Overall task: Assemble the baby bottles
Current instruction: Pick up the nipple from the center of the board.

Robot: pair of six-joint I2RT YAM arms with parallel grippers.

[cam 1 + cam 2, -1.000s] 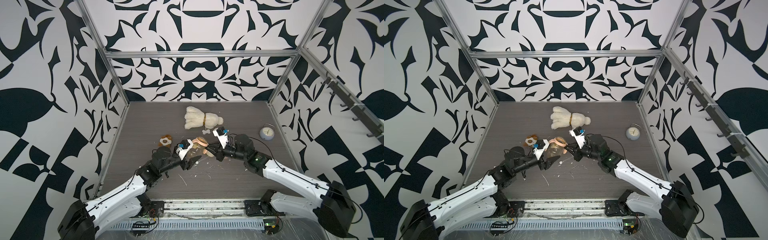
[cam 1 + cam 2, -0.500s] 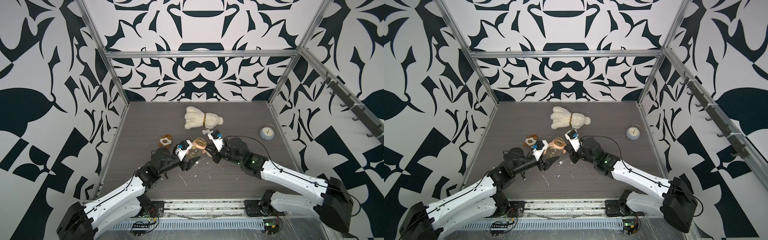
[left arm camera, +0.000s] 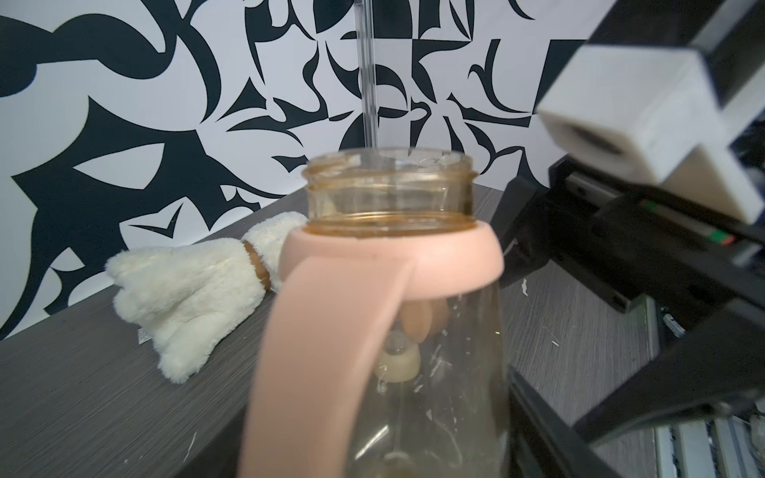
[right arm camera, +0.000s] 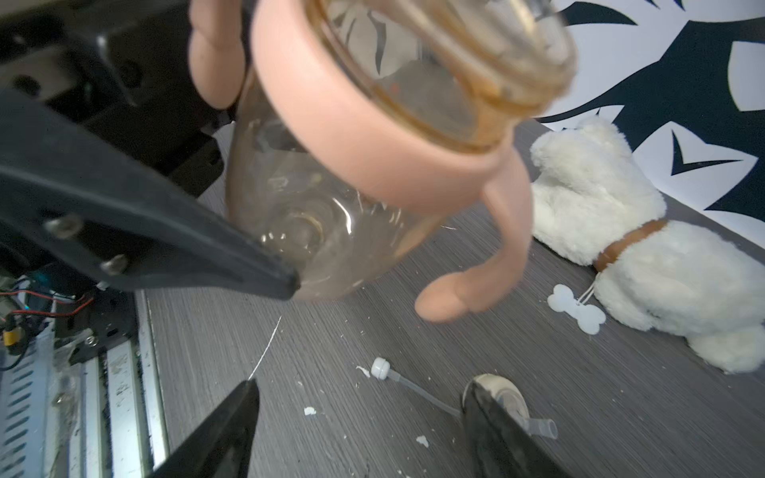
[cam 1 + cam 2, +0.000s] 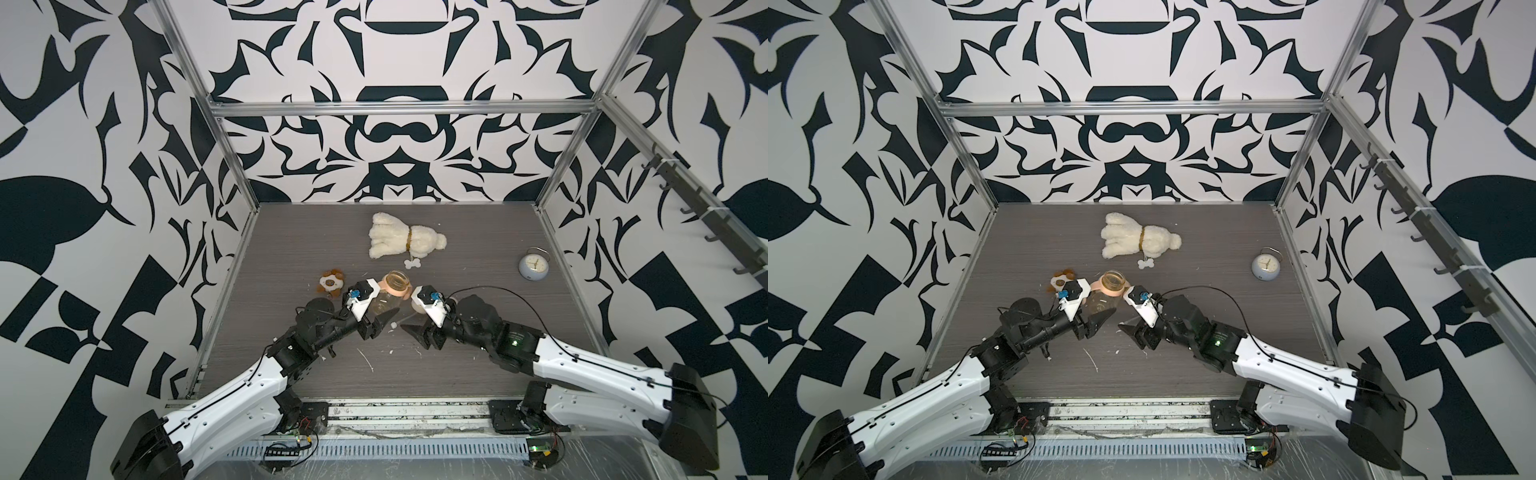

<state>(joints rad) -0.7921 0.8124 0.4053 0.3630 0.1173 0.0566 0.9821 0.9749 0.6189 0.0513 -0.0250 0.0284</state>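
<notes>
walls [image 5: 382,137]: black-and-white leaf pattern on three sides, aluminium frame at the corners.
table [image 5: 291,232]: dark grey wood grain, pale flecks scattered toward 6 o'clock.
left arm [image 5: 232,395]: white, reaching in from 7 o'clock toward the centre.
right arm [image 5: 582,370]: white, reaching in from 5 o'clock toward the centre.
white plush dog [image 5: 405,241]: on its side at 12 o'clock, well apart from both arms.
left gripper [image 5: 382,313]: clamped fairly wide on the amber bottle body, near the table centre.
right gripper [image 4: 360,387]: jaws wide, gripping nothing, high over the table at 4 o'clock of the amber bottle body, astride the straw.
amber bottle body [image 3: 389,194]: gripped near its base, tilted, open threaded mouth toward 12 o'clock; contact with the table unclear.
peach handle piece [image 3: 389,256]: ring seated round the neck under the threads, both handles hanging down the sides.
alarm clock [image 5: 533,266]: pale blue, at 2 o'clock, near the side frame.
small plush toy [image 5: 330,282]: brown and white, at 9 o'clock of the amber bottle body.
cream collar [image 4: 505,393]: on the table, partly hidden behind one right finger.
straw [image 4: 414,391]: flat on the table, white ball at its free end.
bone tag [image 5: 412,262]: white, at 6 o'clock of the white plush dog.
</notes>
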